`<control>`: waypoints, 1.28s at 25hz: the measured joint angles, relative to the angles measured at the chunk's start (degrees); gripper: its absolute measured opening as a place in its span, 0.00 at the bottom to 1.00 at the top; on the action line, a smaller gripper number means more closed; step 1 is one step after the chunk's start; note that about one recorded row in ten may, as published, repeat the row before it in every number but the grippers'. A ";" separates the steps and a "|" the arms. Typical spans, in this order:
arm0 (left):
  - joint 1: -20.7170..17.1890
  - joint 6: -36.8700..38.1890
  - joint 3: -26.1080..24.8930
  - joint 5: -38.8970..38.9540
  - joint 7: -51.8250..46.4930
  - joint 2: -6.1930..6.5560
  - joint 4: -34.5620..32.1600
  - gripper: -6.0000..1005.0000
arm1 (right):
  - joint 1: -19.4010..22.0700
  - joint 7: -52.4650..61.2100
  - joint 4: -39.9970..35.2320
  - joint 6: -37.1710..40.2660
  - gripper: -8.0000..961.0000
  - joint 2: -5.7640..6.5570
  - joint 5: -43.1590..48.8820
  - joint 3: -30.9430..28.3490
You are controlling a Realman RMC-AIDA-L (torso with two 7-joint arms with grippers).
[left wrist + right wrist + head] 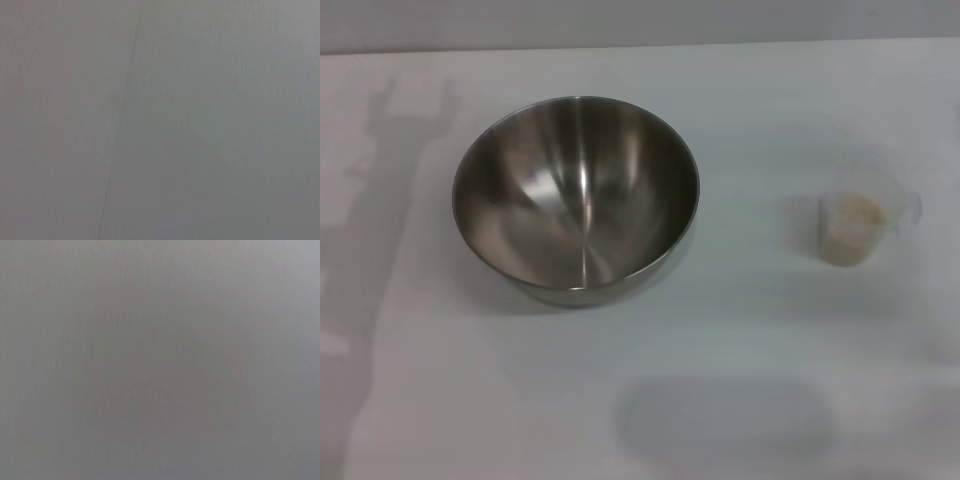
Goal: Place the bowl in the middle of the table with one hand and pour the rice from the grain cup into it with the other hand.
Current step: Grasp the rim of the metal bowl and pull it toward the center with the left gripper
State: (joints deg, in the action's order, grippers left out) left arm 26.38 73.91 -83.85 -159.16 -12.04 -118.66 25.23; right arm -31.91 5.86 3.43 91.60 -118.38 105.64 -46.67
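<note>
**Desk:** What have you got on the head view?

**Me:** Biggest thing first: the plain white, flat, matte table (740, 110) fills almost the whole view, with a paler strip of wall along the far edge. A long grey shadow lies on its left side, and a fainter rounded one near the front edge.

**Desk:** And the bowl?

**Me:** The large round stainless-steel mixing bowl (576, 198), deep and shiny inside, stands upright on the table, left of centre. I see nothing in it, only reflections on the brushed metal.

**Desk:** The cup?

**Me:** The small translucent clear plastic grain cup (857, 225) stands upright on the right side of the table, well apart from the bowl. Its handle or lip sticks out toward the right edge; I can't tell which it is. Inside sits the rice (852, 222), a pale beige mass that fills much of the cup.

**Desk:** Where are the arms?

**Me:** Neither arm appears on the head view. My left wrist view gives only a flat grey surface with one thin dark line running across it, and the right wrist view gives a plain grey surface. No fingers appear in any view, so I can't say how far open the right gripper is, but the left one is open, and neither has hold of anything. Nothing touches the bowl or the cup.
</note>
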 joint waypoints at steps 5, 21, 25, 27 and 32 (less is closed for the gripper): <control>0.12 -0.01 -0.08 0.00 0.00 0.00 0.00 0.79 | 0.00 -0.04 -0.09 0.01 0.66 0.00 0.00 0.00; -1.39 -18.32 -2.59 -0.17 0.00 0.41 11.87 0.79 | 0.00 -0.06 -0.11 0.18 0.66 -0.01 0.00 0.00; -3.80 -46.24 -7.54 -1.64 0.00 0.67 29.23 0.79 | 0.13 -0.06 -0.17 0.34 0.66 0.00 0.00 0.00; -4.14 -51.40 -8.38 -1.90 0.00 0.69 32.17 0.79 | 0.18 -0.06 -0.18 0.34 0.66 -0.01 0.00 0.00; -3.76 -82.94 -13.62 -2.05 1.05 0.99 47.58 0.79 | 0.25 -0.06 -0.18 0.28 0.66 -0.01 0.00 0.00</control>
State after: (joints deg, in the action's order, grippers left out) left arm 22.62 -9.03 -97.47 -161.21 -10.99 -117.66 72.80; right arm -31.66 5.80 3.25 91.87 -118.39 105.64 -46.67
